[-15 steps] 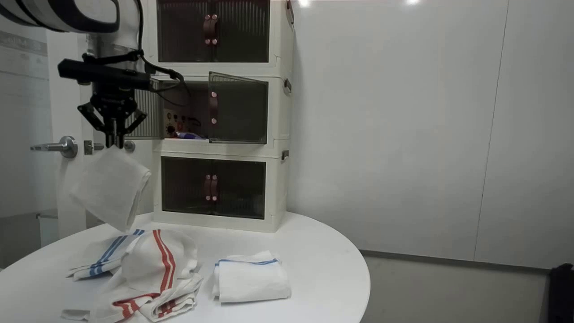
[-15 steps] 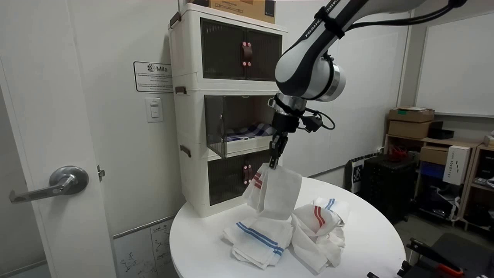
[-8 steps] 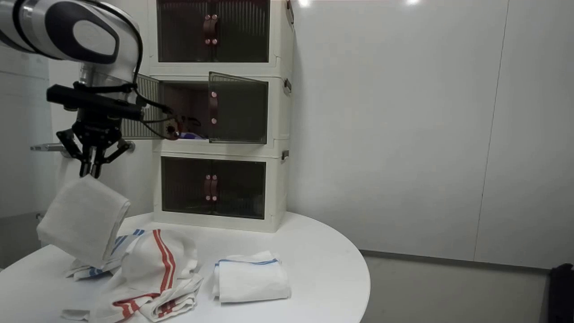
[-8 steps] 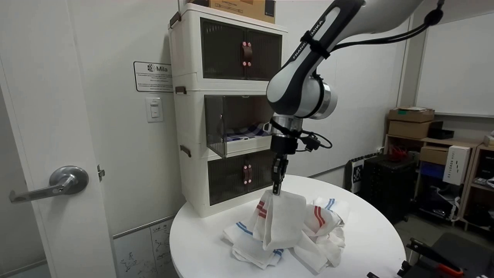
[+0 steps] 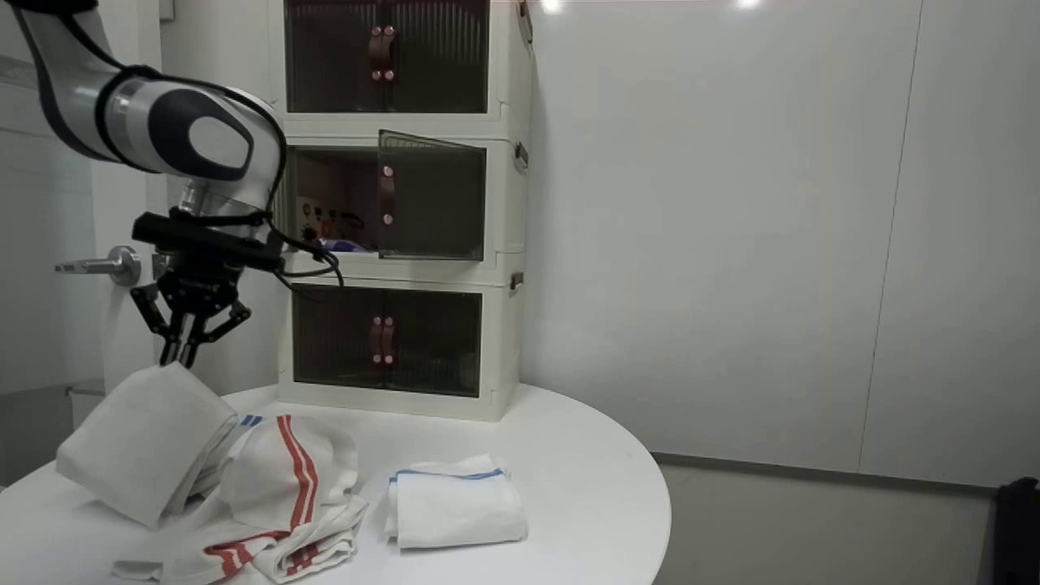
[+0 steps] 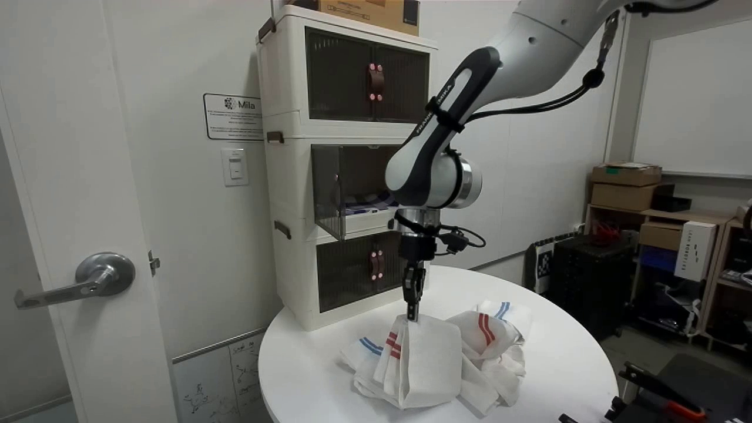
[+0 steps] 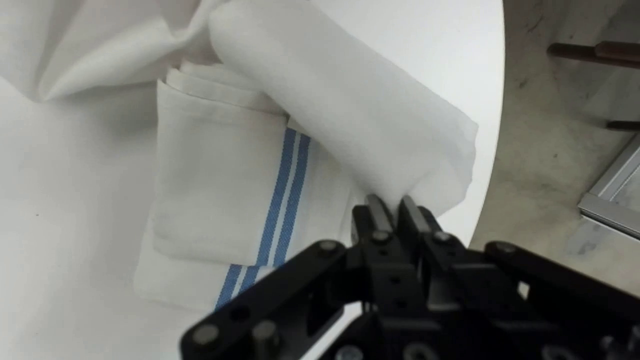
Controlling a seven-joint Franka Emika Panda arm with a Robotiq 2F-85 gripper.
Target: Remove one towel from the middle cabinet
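Note:
My gripper is shut on the top corner of a folded white towel with red stripes. The towel hangs upright below the fingers in both exterior views, its lower end low over the table and a blue-striped towel. I cannot tell if it touches them. In the wrist view, the fingertips pinch the towel, and the blue-striped towel lies beside it. The middle cabinet has its doors open. Inside are a purple-blue item and, in an exterior view, dark cloth, partly hidden.
A crumpled red-striped towel lies on the round white table beside the held towel. Another folded blue-striped towel lies farther right. The open cabinet door juts out. A door handle is behind the arm.
My gripper has come down with the red-striped towel in it, from above the table to close over the blue-striped towel. The cabinet and the other towels have not moved.

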